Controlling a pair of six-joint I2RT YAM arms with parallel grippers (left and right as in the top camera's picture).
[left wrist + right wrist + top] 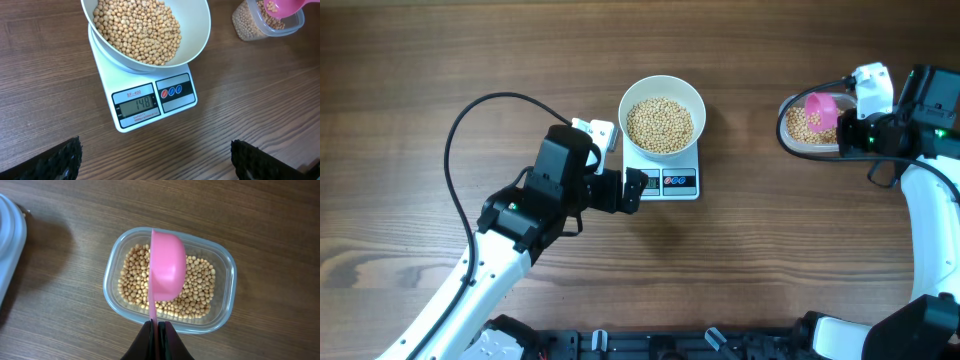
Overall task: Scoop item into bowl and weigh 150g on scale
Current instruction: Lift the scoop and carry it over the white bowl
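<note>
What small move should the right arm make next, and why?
Probably dip the pink scoop into the tub for just a few beans. The scale reads 148, slightly short of target, and the right gripper holds the scoop above the tub.

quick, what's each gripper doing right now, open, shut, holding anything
Left gripper: open, empty, in front of the scale.
Right gripper: shut on the pink scoop handle, over the clear tub.

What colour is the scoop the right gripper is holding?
Pink. The scoop shows best in the right wrist view, over the clear tub of beans.
</note>
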